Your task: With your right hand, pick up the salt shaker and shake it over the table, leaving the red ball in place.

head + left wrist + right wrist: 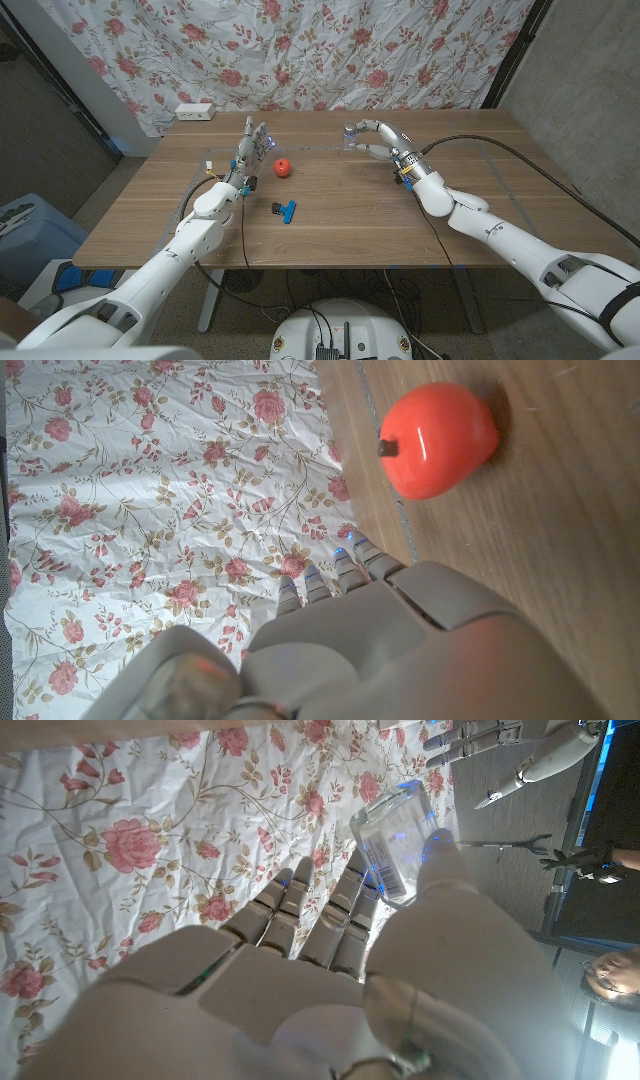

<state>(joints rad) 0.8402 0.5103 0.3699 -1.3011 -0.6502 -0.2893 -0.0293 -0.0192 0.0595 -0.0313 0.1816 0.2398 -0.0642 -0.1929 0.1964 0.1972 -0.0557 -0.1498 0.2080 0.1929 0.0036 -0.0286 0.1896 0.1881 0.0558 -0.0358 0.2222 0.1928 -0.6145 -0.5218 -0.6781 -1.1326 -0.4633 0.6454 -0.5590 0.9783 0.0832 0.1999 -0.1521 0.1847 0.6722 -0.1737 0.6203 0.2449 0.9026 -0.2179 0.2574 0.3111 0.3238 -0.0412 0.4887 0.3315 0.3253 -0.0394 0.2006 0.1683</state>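
Observation:
A small clear salt shaker with a silvery cap is held in my right hand over the far middle of the table. In the right wrist view the shaker sits between the fingers and thumb of that hand, against the flowered curtain. It does not touch the table. The red ball lies on the wood left of centre. My left hand stands just left of the ball with its fingers up and apart, holding nothing. The ball lies just beyond that hand, apart from it.
A blue and black clip lies on the table nearer to me than the ball. A white power strip sits at the far left edge. The flowered curtain hangs behind the table. A person is at the right wrist picture's edge.

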